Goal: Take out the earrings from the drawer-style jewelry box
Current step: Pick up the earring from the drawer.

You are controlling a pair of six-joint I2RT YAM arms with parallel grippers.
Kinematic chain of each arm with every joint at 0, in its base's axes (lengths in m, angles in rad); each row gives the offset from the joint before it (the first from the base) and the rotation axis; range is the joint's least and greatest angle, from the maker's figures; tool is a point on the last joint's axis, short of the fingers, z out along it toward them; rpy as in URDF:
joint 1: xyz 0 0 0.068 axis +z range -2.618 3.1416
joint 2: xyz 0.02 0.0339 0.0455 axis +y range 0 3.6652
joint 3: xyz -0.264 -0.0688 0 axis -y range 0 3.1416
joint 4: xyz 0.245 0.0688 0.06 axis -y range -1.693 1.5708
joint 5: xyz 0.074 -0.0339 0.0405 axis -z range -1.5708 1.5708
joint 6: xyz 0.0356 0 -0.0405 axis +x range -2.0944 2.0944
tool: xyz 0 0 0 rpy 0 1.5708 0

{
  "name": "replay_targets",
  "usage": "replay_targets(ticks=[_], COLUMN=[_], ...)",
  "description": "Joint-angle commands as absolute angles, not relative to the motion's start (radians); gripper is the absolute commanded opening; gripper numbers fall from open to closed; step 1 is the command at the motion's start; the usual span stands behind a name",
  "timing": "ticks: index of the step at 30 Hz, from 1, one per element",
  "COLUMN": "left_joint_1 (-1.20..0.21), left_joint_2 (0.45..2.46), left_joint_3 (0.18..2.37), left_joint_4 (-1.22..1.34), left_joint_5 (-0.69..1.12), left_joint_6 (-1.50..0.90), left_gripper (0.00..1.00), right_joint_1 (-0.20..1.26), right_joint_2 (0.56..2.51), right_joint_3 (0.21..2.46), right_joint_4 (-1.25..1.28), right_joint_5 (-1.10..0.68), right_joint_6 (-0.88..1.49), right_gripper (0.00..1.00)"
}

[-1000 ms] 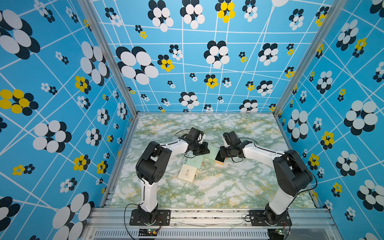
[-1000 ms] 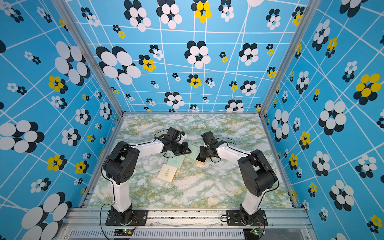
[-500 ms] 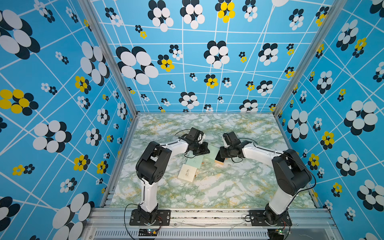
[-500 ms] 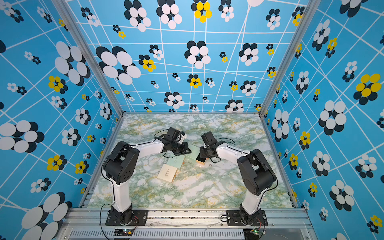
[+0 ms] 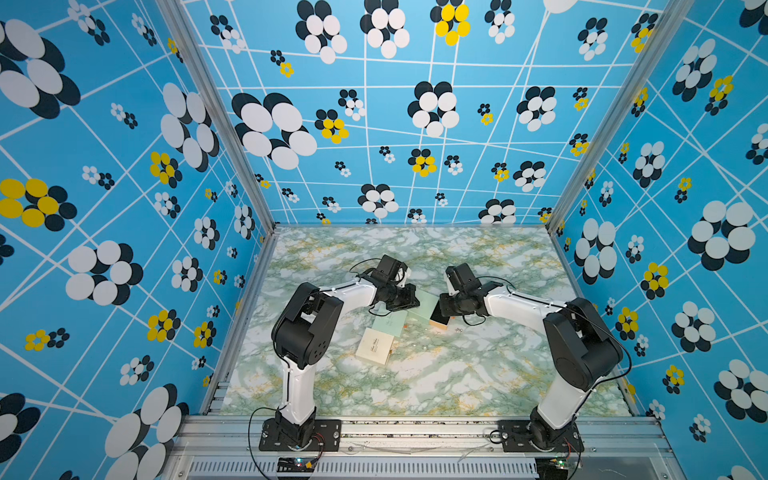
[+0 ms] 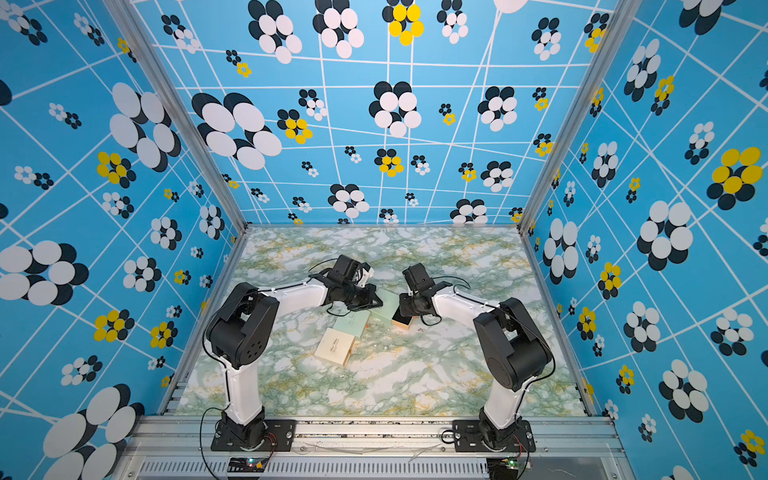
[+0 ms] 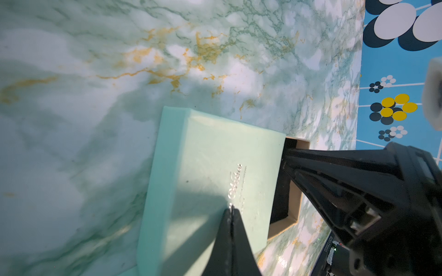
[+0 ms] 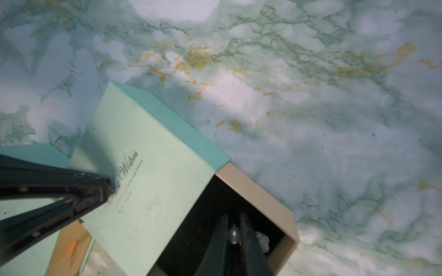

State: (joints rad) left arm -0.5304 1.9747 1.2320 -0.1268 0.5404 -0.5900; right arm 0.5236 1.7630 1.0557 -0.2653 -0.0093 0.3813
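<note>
Right wrist view: the right gripper [image 8: 234, 216] reaches down into the pulled-out drawer [image 8: 263, 191] of the mint jewelry box [image 8: 155, 179]. Its jaws stand only a bead's width apart, with a pearl earring [image 8: 234, 235] between them and seemingly touched on both sides. A silvery earring [image 8: 262, 240] lies just beside the outer finger, also in the drawer. The left gripper [image 7: 231, 210] is fully closed, holds nothing, and presses its tip on the box lid, probably to steady it.

In a top view, tiny glinting specks [image 5: 458, 330] lie on the tabletop [image 5: 478, 374] near the right gripper. They look like earrings already taken out, though they are too small to be sure. A second mint box [image 5: 390, 325] and a cream box [image 5: 374, 351] lie on the near side of the left gripper.

My judgement is that the task is partway done: this drawer is open, but at least two pieces remain inside. The pearl has yet to be lifted clear, and then the silvery one. I cannot tell whether the other boxes are empty.
</note>
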Motion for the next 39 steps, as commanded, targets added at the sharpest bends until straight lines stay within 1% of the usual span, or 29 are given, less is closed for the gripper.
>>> replay_targets(ticks=[1, 5, 17, 33, 39], left_joint_1=[-0.519, -0.518, -0.513, -0.511, -0.509], left_joint_2=[1.994, 1.994, 1.995, 1.998, 1.999], left_joint_3=[1.189, 1.187, 1.183, 1.183, 1.182], left_joint_4=[-0.255, -0.255, -0.254, -0.250, -0.247], left_joint_5=[0.483, 0.483, 0.483, 0.488, 0.488], left_joint_6=[-0.566, -0.567, -0.566, -0.566, -0.567], left_gripper=[0.00, 0.00, 0.00, 0.00, 0.00], right_joint_1=[0.535, 0.535, 0.535, 0.536, 0.535], right_joint_2=[1.772, 1.761, 1.695, 1.661, 1.611], right_joint_3=[1.071, 1.071, 1.043, 1.017, 0.973], right_joint_4=[-0.271, -0.270, -0.246, -0.246, -0.216], right_joint_5=[0.004, 0.007, 0.017, 0.035, 0.047], right_joint_6=[0.383, 0.382, 0.385, 0.390, 0.396], right_gripper=[0.12, 0.09, 0.07, 0.06, 0.06])
